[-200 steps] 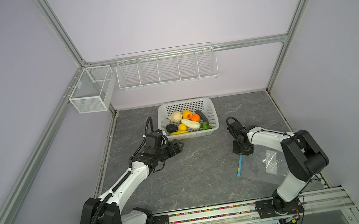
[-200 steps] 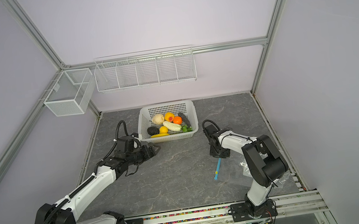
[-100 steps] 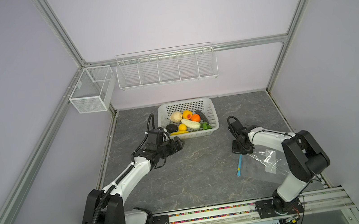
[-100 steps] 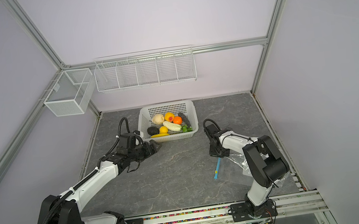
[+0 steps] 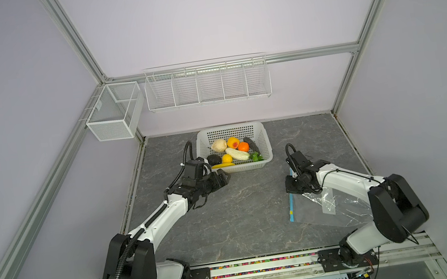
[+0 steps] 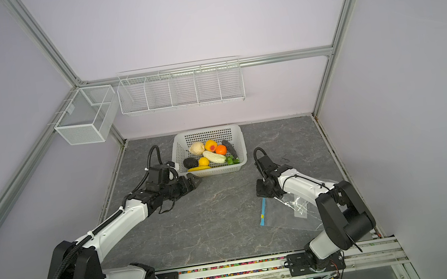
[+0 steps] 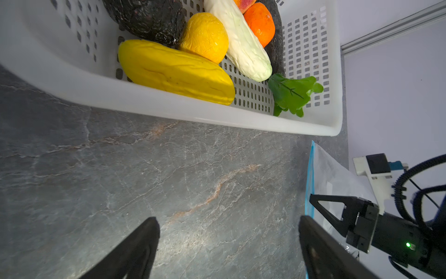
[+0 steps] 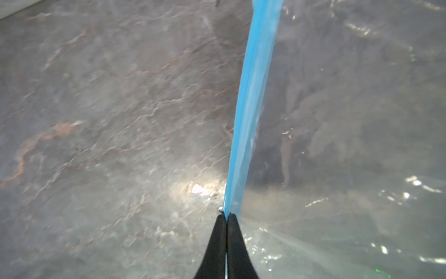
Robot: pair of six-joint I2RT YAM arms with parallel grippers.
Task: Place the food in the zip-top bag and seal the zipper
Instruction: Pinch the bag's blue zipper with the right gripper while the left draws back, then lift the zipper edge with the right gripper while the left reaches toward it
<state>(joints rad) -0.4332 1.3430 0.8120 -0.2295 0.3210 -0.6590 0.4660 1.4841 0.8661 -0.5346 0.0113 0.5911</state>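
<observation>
The food (image 5: 231,152) (image 6: 209,155) lies in a white perforated basket (image 5: 238,169): yellow, orange, beige, white, black and leafy green pieces. Up close, a long yellow piece (image 7: 173,71) rests against the basket's near wall. My left gripper (image 5: 225,176) (image 7: 229,221) is open and holds nothing, low over the table by the basket's front left corner. The zip-top bag (image 5: 333,205) (image 8: 350,120) lies at the right. My right gripper (image 5: 291,188) (image 8: 226,215) is shut partway along the light-blue zipper (image 5: 291,206) (image 8: 251,108). The yellow slider (image 5: 291,212) sits near the strip's near end.
A white wire rack (image 5: 207,85) and a mesh box (image 5: 113,113) hang on the back walls. The arms' base rail (image 5: 262,267) runs along the table's front edge. Grey marbled tabletop (image 5: 249,210) lies between the two grippers.
My left arm has reached farther right, toward the basket's front corner. My right gripper has shut partway along the zipper strip.
</observation>
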